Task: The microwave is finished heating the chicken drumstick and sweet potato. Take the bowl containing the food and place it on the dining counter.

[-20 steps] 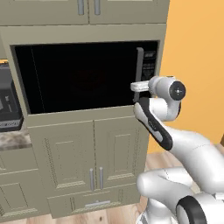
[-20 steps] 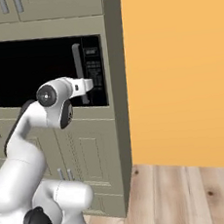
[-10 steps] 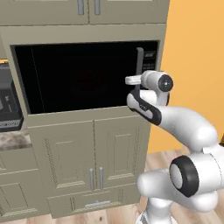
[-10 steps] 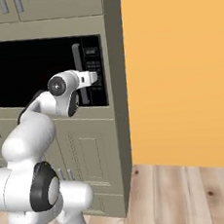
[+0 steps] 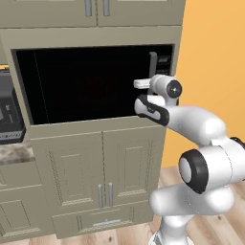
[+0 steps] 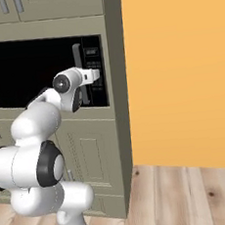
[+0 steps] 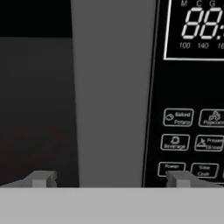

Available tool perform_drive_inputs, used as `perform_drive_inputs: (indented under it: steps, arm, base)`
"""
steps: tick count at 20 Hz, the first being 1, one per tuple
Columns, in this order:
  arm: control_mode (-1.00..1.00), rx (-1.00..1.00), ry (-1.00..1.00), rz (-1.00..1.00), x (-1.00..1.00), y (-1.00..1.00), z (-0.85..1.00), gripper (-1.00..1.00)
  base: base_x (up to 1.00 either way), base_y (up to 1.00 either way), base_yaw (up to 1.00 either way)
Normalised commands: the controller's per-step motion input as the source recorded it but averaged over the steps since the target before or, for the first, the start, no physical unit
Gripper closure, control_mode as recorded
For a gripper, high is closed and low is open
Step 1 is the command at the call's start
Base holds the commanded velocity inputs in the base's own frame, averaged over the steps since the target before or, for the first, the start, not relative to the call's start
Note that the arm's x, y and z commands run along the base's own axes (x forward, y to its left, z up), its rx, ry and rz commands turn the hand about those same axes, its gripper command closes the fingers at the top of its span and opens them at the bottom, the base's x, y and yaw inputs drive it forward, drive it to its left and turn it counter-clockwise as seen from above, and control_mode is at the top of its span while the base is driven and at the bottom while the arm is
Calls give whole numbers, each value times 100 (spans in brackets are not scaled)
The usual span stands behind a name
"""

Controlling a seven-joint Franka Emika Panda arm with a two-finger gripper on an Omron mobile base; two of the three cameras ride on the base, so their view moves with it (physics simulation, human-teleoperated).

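The white arm [image 5: 201, 129] fills the lower right of the left base view and the lower left of the right base view, and it reaches up toward the cabinet wall. At its end the gripper [image 7: 109, 178] is held level in front of the microwave [image 5: 95, 81], close to the right side of the door. In the hand view the two finger tips [image 7: 41, 178] stand wide apart at the bottom of the frame, one on each side of the grey vertical handle [image 7: 114, 92], and nothing is between them except the handle behind. I cannot tell if the tips touch the handle or stay just before it.

The handle runs from top to bottom in the middle of the hand view. To the right of it is the button panel [image 7: 190, 144] with small labelled keys, and above them, in the upper right of the frame, a lit display. To the left is the glossy black door, which is closed and too dark to see through.

In the left base view the microwave sits in the upper centre, built into beige cabinets [image 5: 100, 182], with cabinet doors below and above it. At the left edge of that frame is a dark grey coffee machine [image 5: 9, 115] on a marbled worktop [image 5: 14, 153]. In the right base view an orange wall [image 6: 178, 68] takes the right half, above a wooden floor [image 6: 182, 195]
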Motion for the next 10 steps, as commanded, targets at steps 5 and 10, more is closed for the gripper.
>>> perform_drive_inputs:
  steps: [5, 10]
  arm:
    - [-100, 0, 0, 0, 38, 0, 0, 100]
    - [-100, 0, 0, 0, 0, 0, 0, 100]
  base:
    - [0, 0, 0]
    - [0, 0, 0]
